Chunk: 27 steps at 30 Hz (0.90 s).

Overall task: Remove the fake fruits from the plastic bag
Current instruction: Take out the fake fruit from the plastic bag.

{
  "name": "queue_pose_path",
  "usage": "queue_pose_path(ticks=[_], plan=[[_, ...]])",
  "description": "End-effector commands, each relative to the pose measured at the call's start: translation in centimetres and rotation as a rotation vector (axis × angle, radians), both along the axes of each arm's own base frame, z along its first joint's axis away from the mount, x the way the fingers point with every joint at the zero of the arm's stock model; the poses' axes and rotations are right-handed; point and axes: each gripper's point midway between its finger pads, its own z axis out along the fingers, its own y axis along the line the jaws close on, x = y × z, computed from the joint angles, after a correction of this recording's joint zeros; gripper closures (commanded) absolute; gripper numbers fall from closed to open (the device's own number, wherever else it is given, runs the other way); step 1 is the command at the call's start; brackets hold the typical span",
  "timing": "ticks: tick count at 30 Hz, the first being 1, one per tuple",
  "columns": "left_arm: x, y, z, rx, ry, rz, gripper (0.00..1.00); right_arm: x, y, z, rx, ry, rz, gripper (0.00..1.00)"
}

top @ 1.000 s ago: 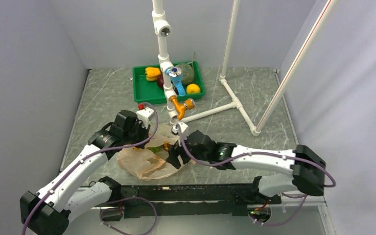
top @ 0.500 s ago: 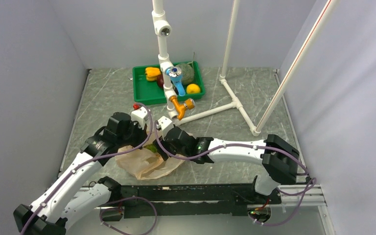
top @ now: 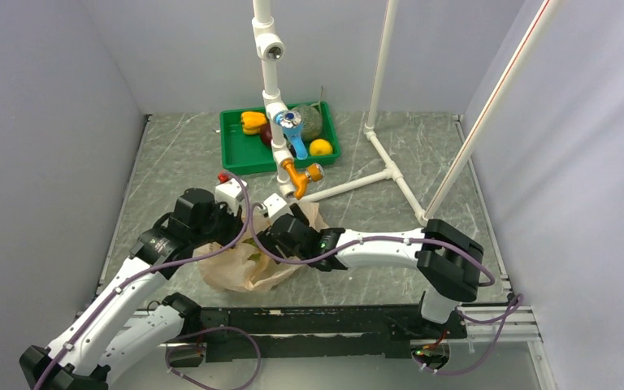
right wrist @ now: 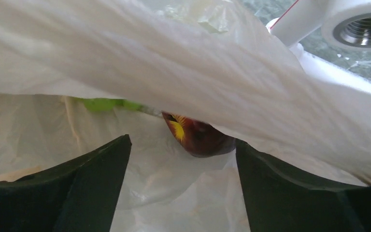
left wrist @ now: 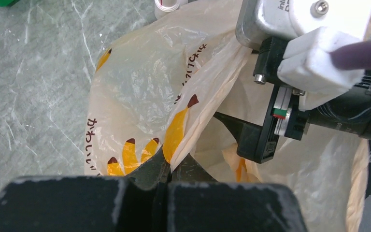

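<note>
Small glossy dark-maroon plastic fruit (right wrist: 200, 140): push straight in under the overhanging film, close only once both fingers flank it, avoid pinching plastic. It lies inside the thin crinkly peach-beige banana-print plastic bag (left wrist: 135, 82), just ahead of the right gripper (right wrist: 181, 145), fingers spread, fruit off-centre in the gap. The left gripper (left wrist: 169, 166) is clamped on a bag fold, lifting the mouth.

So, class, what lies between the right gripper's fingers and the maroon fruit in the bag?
Right wrist view: only the plastic bag's crinkled film lies between the open right gripper and the maroon fruit.
</note>
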Motion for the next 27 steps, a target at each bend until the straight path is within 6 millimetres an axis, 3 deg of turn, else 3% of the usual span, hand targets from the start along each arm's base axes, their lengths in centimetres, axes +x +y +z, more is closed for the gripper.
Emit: queue_pose_path(ticks=[1,6,10,12,16,22,27], plan=[[0.5,-0.5,1.0,-0.026,-0.043,-0.019,1.0,1.5,-0.7,0.3,-0.029,-0.07,-0.031,0.12],[0.3,-1.0,0.7,-0.033,-0.024,-0.048,1.0,2.6,-0.4,-0.1,-0.051,-0.116,-0.053,0.02],[0.1,-1.3,0.7,-0.042,-0.019,-0.064,1.0,3.5,-0.9,-2.3,-0.128,-0.134,-0.075,0.01],[0.1,-1.3,0.6,-0.04,-0.015,-0.066,1.0,3.9,-1.2,-3.7,-0.169,-0.127,-0.094,0.05],[0.1,-1.3,0.5,-0.036,-0.012,-0.063,1.0,3.7,-0.9,-3.7,-0.148,-0.12,-0.088,0.18],[0.2,-1.2,0.4,-0.031,-0.013,-0.055,1.0,2.5,0.6,-0.8,-0.023,-0.107,-0.008,0.53],[0.4,-1.0,0.3,-0.022,-0.01,-0.043,1.0,-0.2,1.8,5.0,0.192,-0.089,0.127,0.67]])
